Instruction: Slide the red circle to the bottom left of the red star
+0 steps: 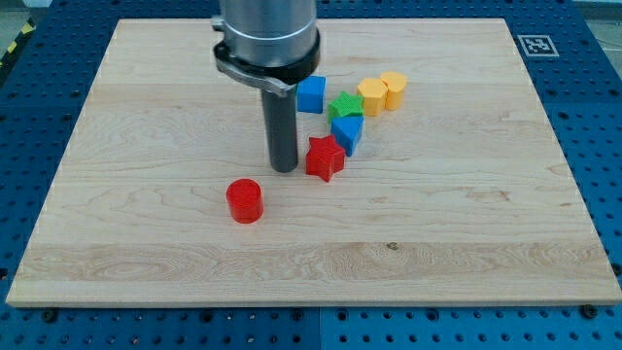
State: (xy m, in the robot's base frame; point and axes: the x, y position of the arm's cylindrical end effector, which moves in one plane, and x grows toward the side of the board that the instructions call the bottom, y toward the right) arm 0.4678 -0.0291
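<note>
Blue perforated workbench surrounds a pale wooden board (466, 243), on which a handful of small coloured blocks is spread. Near the board's middle a red star-shaped block (325, 157) is seen, and toward the view's bottom left of it, apart from it, a red cylindrical block, the red circle (245, 200), is found. Above the star, toward the view's top right, a blue block (347, 132), a green block (345, 104), a second blue cube-like block (310, 94), a yellow hexagonal block (372, 96) and a yellow heart-shaped block (394, 88) are clustered close together.

No gripper is carried; a straight dark rod is held upright, and my tip (284, 169) is set down just beside the star's left edge, possibly touching it, though this cannot be told for certain. The circle lies toward the view's bottom left of my tip, clearly apart from it.

By the look of things the circle is already roughly in the wanted direction from the star, so only a short closing nudge would seem to be needed. To do it well, my tip should be drawn away from the star without disturbing it, brought round to the circle's far lower-left side, and pushed gently toward the star, stopping before contact. A push from the present side would likely drive the circle farther off.
</note>
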